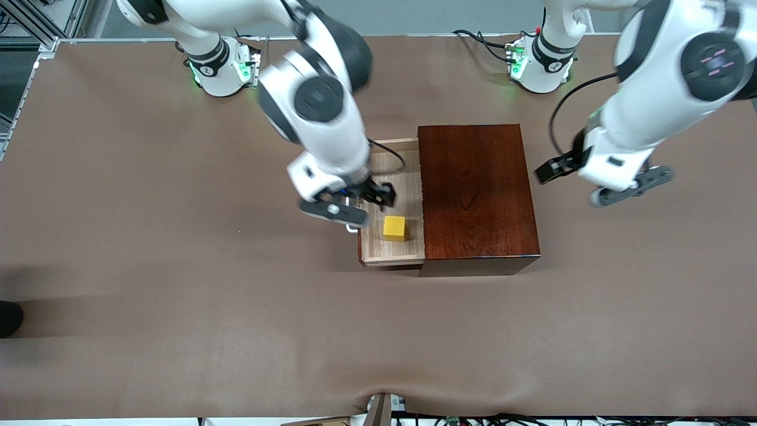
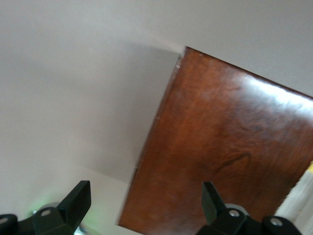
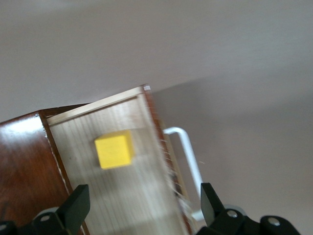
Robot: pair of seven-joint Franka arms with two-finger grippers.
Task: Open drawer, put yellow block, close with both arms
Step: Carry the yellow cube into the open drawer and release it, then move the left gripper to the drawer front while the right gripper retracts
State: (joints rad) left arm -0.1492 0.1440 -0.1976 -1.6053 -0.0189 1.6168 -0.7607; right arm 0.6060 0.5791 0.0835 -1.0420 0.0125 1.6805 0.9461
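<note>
Front view: the drawer (image 1: 391,204) stands pulled out of the box (image 1: 476,189) toward the right arm's end of the bench (image 1: 148,266). The block (image 1: 394,228) lies on the drawer floor, in the half nearer the camera. The right hand (image 1: 355,204) hangs over the drawer's front edge and handle (image 1: 352,225), holding nothing. The left hand (image 1: 600,183) hovers over bare bench beside the box, toward the left arm's end.

Left wrist view: the left hand (image 2: 146,203) has its fingers spread wide and empty, with the box top (image 2: 230,147) below.

Right wrist view: the right hand (image 3: 144,203) is also wide and empty, above the drawer (image 3: 122,196), where the block (image 3: 114,149) sits free, the handle (image 3: 188,161) just outside.

I judge opening and placing done; only closing the drawer with both arms remains.
</note>
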